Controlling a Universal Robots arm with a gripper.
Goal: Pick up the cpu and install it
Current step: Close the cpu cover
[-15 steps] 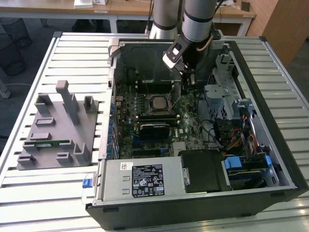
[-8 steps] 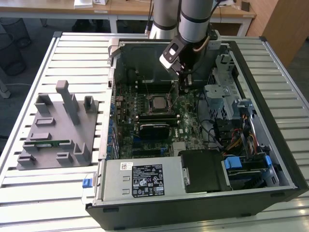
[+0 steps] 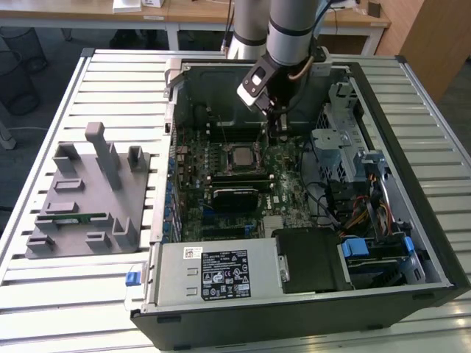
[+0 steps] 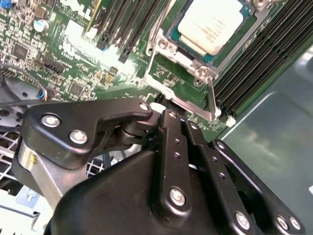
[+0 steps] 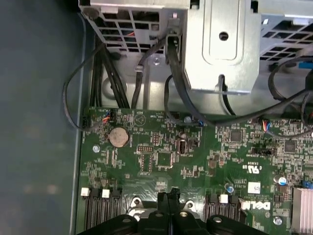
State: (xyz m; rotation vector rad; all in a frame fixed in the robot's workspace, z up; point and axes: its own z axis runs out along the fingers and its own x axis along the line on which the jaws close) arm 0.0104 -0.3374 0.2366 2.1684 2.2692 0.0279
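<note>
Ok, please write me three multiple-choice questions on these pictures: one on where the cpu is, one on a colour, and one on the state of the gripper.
1. Where is the cpu?
A on the grey tray
B in the socket on the motherboard
C in the gripper

2. What colour is the motherboard?
A green
B red
C white

3. How is the gripper?
A wide open
B shut on the cpu
C shut, holding nothing

Answers:
1 B: the silvery chip sits inside the socket's metal frame.
2 A: the board is green in both wrist views.
3 C: the fingers meet with nothing between them.
</note>
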